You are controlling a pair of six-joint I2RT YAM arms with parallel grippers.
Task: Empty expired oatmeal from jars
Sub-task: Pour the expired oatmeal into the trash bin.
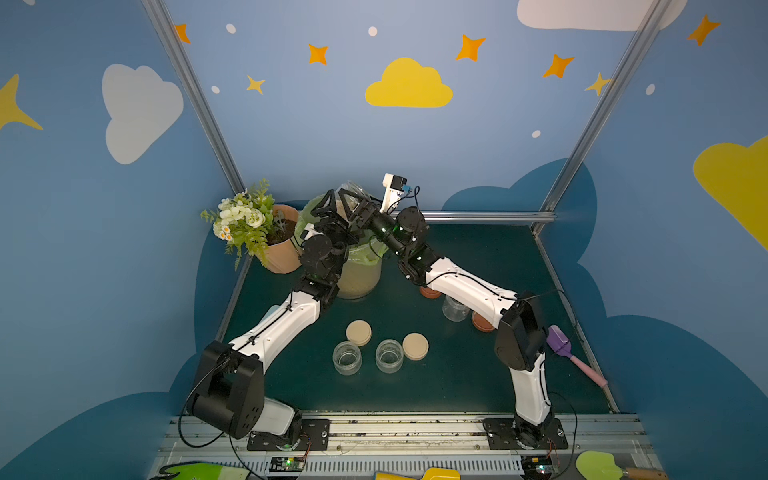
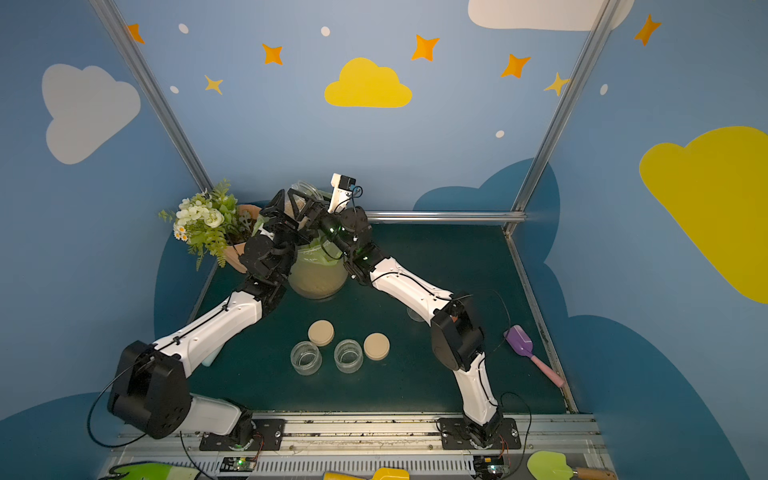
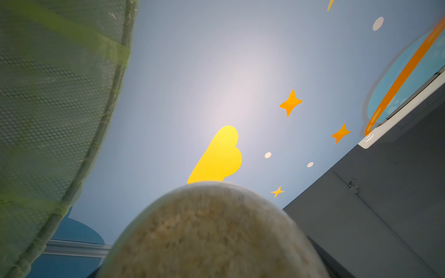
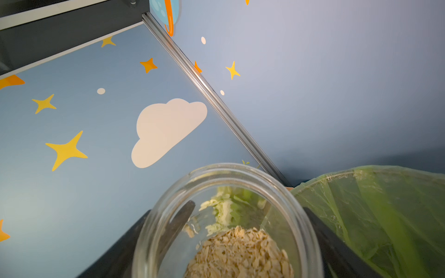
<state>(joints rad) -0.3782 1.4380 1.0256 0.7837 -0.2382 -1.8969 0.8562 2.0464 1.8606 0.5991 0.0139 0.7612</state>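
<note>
Oatmeal jar, clamped by right gripper, tilted, mouth toward rear corner

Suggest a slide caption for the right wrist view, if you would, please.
Right gripper holding a lidless glass jar, part-filled with oatmeal, beside the green-bagged bin.

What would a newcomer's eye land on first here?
An open jar of oatmeal, held in the right jaws above the green-bagged bin at the back of the table. Next, two empty jars with beige lids beside them at mid-table, and white flowers in the back left corner.
</note>
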